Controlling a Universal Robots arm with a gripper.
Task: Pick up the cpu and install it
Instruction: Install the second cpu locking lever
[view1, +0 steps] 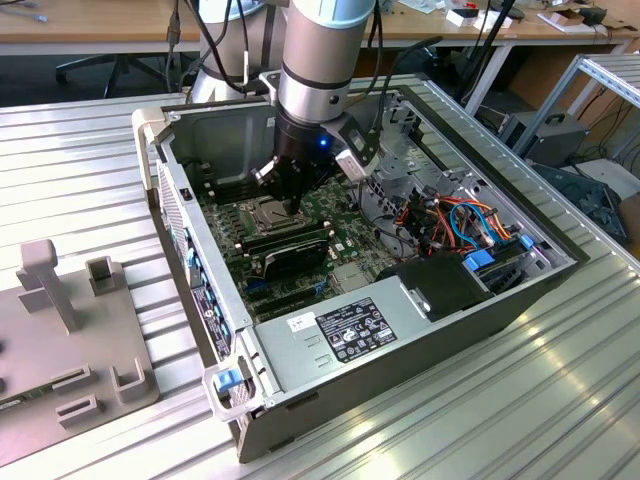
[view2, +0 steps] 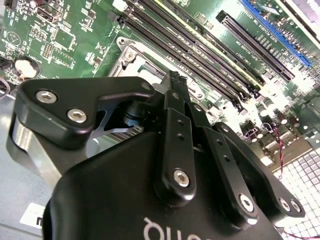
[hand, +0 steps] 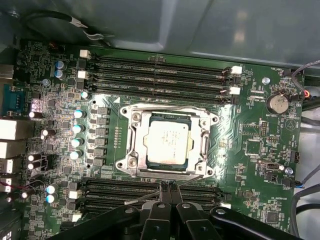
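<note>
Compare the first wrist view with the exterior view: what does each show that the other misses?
First wrist view: the pale grey-tan square cpu sitting in the metal-framed socket. Exterior view: the open grey computer case, blue and orange cables, ribbed metal table, grey fixture block. Both: the green motherboard and the black end effector, close beside the socket.

The motherboard (hand: 250, 145) is showing deep green in both wrist views, speckled with tiny silver parts, and the pale grey-tan cpu (hand: 168, 141) is gleaming in a silvery socket frame (hand: 167, 172). At twelve o'clock of it, black memory slots (hand: 160, 77) are running in parallel stripes. In the exterior view, the black gripper (view1: 293, 205) is hanging under a silver arm (view1: 318, 60), with orange and blue cables (view1: 465, 225) at three o'clock.
</note>
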